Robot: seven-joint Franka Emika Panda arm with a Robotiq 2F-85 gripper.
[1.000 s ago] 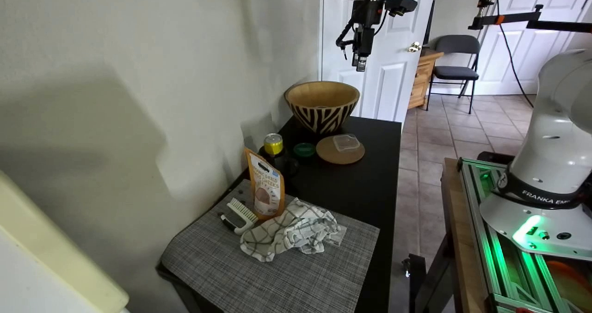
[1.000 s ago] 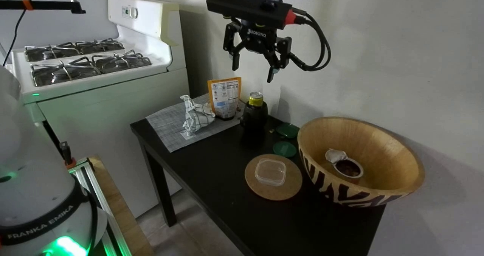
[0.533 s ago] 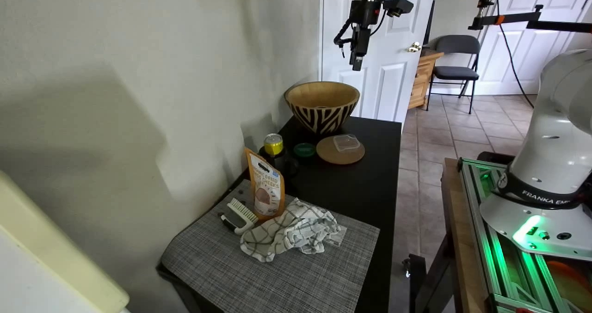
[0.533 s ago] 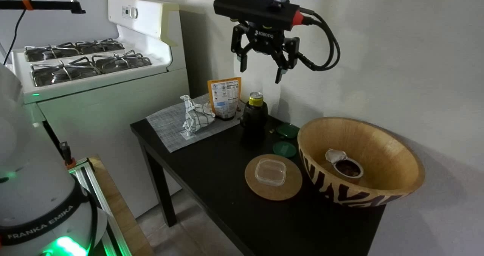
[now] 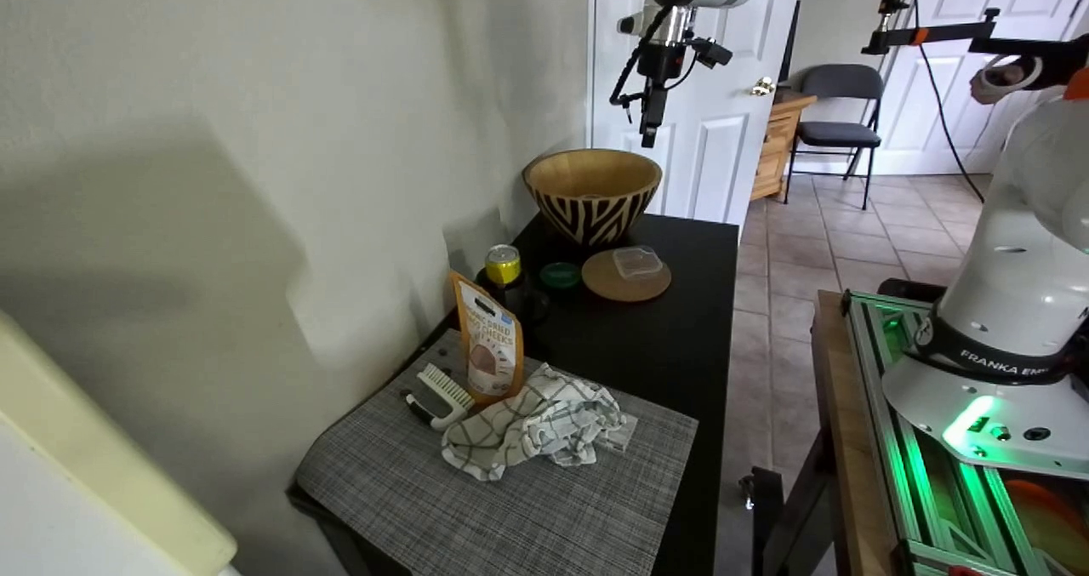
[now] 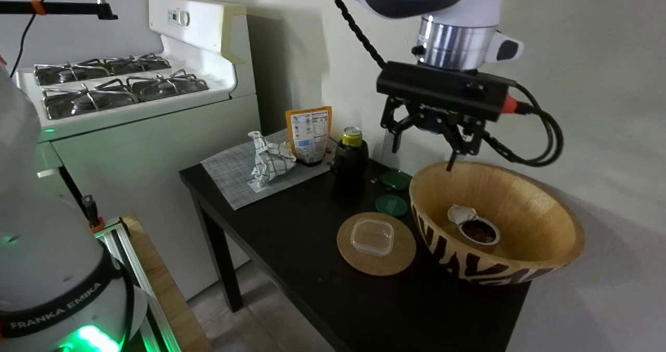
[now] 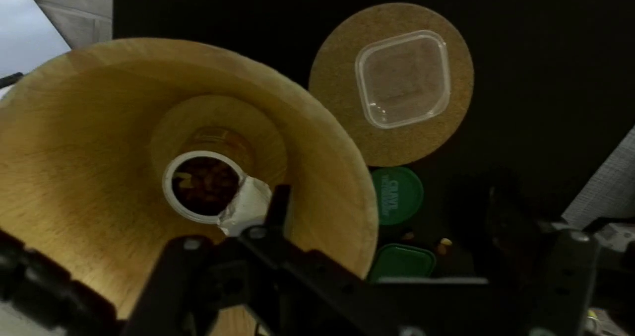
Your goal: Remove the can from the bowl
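The large tan bowl (image 5: 593, 214) with dark zigzag stripes stands at the table's end by the wall; it also shows in an exterior view (image 6: 541, 222) and the wrist view (image 7: 337, 192). The open can (image 6: 479, 232), with a peeled foil lid and dark small pieces inside, stands on the bowl's bottom; it also shows in the wrist view (image 7: 205, 186). My gripper (image 6: 423, 153) is open and empty, above the bowl's rim on the side of the green lids and short of the can. It also shows in an exterior view (image 5: 649, 138) and the wrist view (image 7: 390, 197).
Beside the bowl lie a flat wooden disc (image 6: 346, 245) with a clear plastic container (image 6: 372, 236) and two green lids (image 6: 392, 205). A yellow can (image 6: 352, 137) sits in a dark holder (image 6: 349, 160) by the wall. A pouch (image 5: 492, 346), brush (image 5: 441, 397) and cloth (image 5: 544, 423) lie beyond.
My gripper has come down and moved over toward the bowl, to the right in an exterior view. It stays open. The bowl and can have not moved.
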